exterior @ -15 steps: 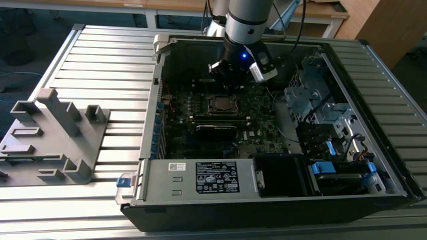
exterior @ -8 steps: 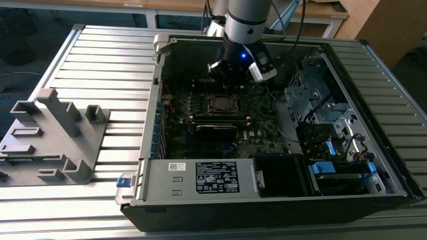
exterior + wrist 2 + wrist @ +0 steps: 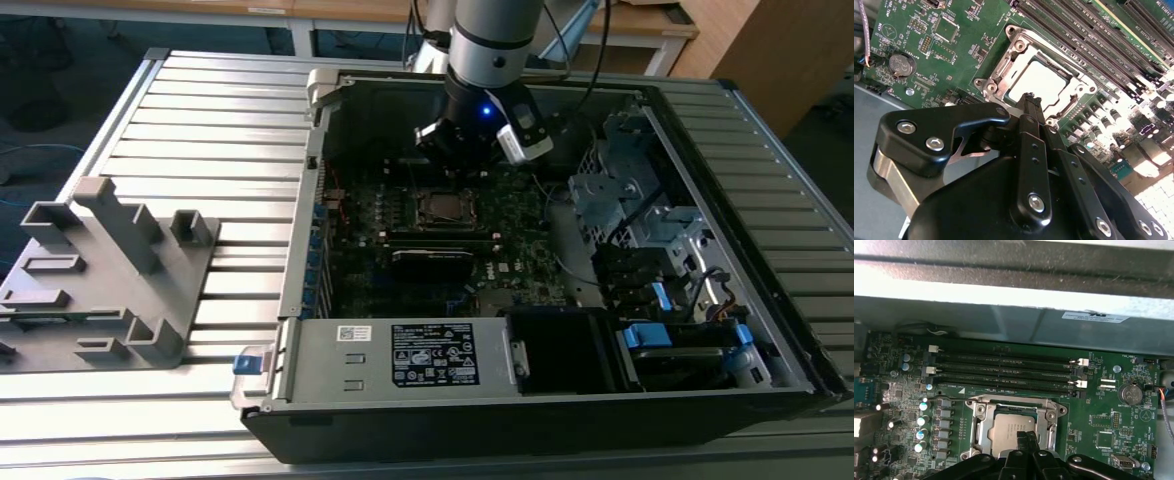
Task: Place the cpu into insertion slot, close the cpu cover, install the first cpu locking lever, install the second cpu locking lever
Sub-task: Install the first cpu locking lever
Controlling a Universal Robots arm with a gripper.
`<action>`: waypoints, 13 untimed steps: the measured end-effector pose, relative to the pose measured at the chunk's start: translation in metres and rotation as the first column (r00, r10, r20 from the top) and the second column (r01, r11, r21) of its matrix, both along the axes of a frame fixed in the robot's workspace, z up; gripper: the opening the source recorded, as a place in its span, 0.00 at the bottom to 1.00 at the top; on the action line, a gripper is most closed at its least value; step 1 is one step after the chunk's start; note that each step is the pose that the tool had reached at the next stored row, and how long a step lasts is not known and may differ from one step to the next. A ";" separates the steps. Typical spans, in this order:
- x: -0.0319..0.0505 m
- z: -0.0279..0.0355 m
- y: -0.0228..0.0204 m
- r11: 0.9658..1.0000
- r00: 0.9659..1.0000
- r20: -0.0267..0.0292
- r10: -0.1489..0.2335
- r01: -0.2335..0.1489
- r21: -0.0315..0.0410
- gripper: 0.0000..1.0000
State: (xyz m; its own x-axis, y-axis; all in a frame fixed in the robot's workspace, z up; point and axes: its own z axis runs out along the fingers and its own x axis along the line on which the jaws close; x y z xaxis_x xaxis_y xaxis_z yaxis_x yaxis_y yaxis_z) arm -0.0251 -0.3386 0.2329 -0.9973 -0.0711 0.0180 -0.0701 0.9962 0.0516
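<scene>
The cpu (image 3: 1038,80) (image 3: 1008,428), a silver-grey square chip, lies flat in the insertion slot (image 3: 438,207) on the green motherboard. The cpu cover (image 3: 1019,46) (image 3: 981,419), a silver frame with a square window, lies flat around the chip. My gripper (image 3: 1030,99) (image 3: 1024,436) hangs just above the chip's near edge, its black fingers pressed together with nothing visible between them. In the exterior view the gripper (image 3: 461,170) sits low inside the open computer case, just behind the socket. I cannot tell how the locking levers stand.
Long black memory slots (image 3: 1004,371) run along one side of the socket. A coin battery (image 3: 901,64) (image 3: 1130,394) sits on the board. The case walls (image 3: 315,200) enclose the work area, with a metal drive cage (image 3: 627,200) on the exterior view's right. A grey fixture (image 3: 107,270) stands outside on the slatted table.
</scene>
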 end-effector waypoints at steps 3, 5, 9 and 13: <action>0.0000 0.0007 0.0000 1.000 1.000 0.000 0.000 0.000 0.000 0.11; 0.0000 0.0009 0.0000 1.000 1.000 0.000 0.000 0.000 0.000 0.11; 0.0000 0.0018 0.0000 1.000 1.000 0.000 0.000 0.000 0.000 0.11; 0.0000 0.0022 0.0001 1.000 1.000 0.000 0.000 0.000 0.000 0.11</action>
